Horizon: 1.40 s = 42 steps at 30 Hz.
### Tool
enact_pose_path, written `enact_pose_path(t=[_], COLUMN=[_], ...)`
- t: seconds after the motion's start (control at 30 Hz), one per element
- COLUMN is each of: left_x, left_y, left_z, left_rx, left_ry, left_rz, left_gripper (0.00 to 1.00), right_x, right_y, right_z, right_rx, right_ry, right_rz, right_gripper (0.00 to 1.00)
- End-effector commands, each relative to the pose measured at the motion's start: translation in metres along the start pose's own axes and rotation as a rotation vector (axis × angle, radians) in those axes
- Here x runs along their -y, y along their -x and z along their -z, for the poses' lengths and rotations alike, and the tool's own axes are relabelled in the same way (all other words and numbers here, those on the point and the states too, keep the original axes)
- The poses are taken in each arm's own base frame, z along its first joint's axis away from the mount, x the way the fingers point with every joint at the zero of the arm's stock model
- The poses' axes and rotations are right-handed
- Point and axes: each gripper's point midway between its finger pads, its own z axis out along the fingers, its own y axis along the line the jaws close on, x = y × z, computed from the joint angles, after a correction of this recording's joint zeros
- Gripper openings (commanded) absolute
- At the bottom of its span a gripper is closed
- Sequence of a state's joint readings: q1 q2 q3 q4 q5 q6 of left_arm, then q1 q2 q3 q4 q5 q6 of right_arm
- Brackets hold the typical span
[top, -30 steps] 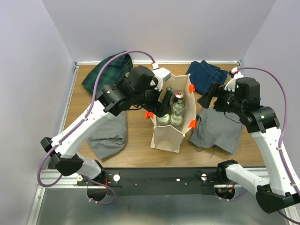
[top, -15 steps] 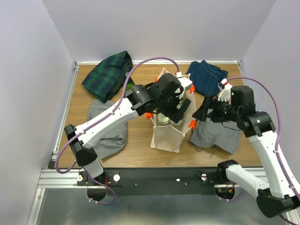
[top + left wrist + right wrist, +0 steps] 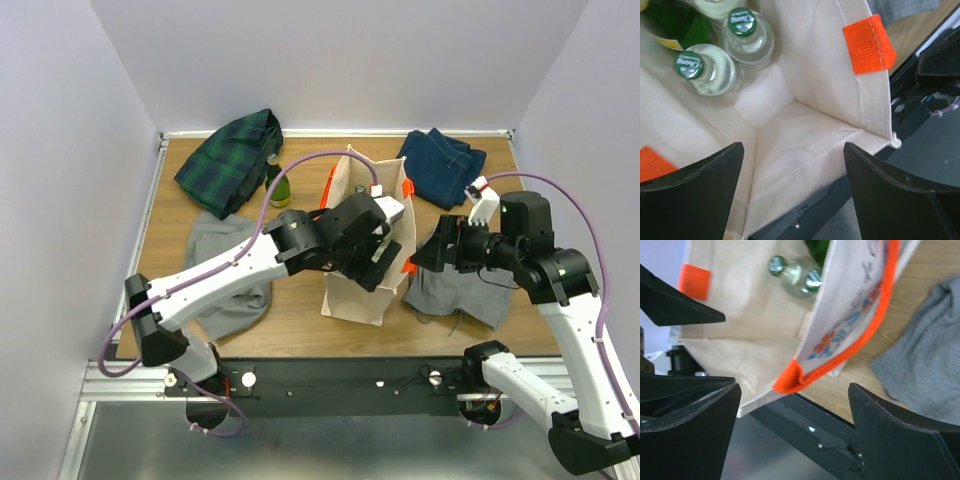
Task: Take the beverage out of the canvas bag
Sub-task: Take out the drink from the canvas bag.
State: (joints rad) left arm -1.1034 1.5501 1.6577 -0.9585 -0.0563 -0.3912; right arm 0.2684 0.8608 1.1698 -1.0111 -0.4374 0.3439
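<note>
- Found the canvas bag (image 3: 352, 295) standing upright in the middle of the tabletop (image 3: 300, 322), mouth open to the top, with orange handles (image 3: 408, 266) on its sides.
- Saw two clear beverage bottles (image 3: 742, 32) with green caps upright inside the bag, touching each other and clustered at one end of it.
- Made out a dark green bottle (image 3: 670, 25) right beside them, also inside the bag.
- Noted the left pincer (image 3: 795, 185) hanging directly over the bag's mouth and pointing down into it.
- Saw its fingers (image 3: 695, 195) spread wide, with only the bag's pale inner wall showing between them; gripped nothing and touched no bottle.
- Noted the right pincer (image 3: 795, 430) just right of the bag, near its rim, jaws wide open.
- Saw the bag's right edge and one orange handle framed between those fingers in the wrist view, but not pinched.
- Spotted a lone green bottle (image 3: 279, 186) upright on the tabletop, to the far left of the bag and just beside a plaid cloth (image 3: 230, 160).
- Noted a denim cloth (image 3: 440, 165) at the far right.
- Noted a left grey cloth (image 3: 225, 280) lying partly under the left arm.
- Noted a right grey cloth (image 3: 465, 290) lying right of the bag, below the right pincer.
</note>
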Motion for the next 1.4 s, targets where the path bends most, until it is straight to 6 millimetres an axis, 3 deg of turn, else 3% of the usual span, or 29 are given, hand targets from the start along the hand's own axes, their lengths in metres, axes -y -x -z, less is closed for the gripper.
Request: enact_pose_path(t=[0.0,0.3,0.47,0.53,0.77,0.87,1.2,1.37], left_x=[-0.005,-0.007,-0.007,-0.012,-0.026,-0.028,-0.027,-0.025], left_y=[0.013,-0.01,-0.009,-0.001,0.04,0.05,0.066,0.075], left_z=[0.034,0.035,0.036,0.044,0.114,0.122,0.085,0.068], left_rx=[0.141,0.109,0.142,0.187,0.415,0.439,0.374,0.357], left_ry=[0.016,-0.008,-0.012,0.009,0.053,0.074,0.137,0.136], left_rz=[0.068,0.076,0.101,0.118,0.145,0.127,0.06,0.068], left_gripper=[0.9,0.89,0.87,0.87,0.94,0.95,0.96,0.96], right_x=[-0.039,-0.081,-0.084,-0.084,-0.078,-0.077,-0.07,-0.05], right_y=[0.024,0.055,0.046,0.039,0.022,0.016,-0.01,-0.026], right_z=[0.008,0.017,0.009,0.005,-0.006,-0.009,-0.008,-0.015], right_rx=[0.088,0.187,0.152,0.122,0.042,0.001,-0.105,-0.141], right_ry=[0.178,0.39,0.455,0.475,0.489,0.504,0.488,0.372], right_rz=[0.003,-0.033,-0.072,-0.079,-0.091,-0.102,-0.095,-0.127], right_gripper=[0.96,0.96,0.96,0.96,0.96,0.96,0.97,0.97])
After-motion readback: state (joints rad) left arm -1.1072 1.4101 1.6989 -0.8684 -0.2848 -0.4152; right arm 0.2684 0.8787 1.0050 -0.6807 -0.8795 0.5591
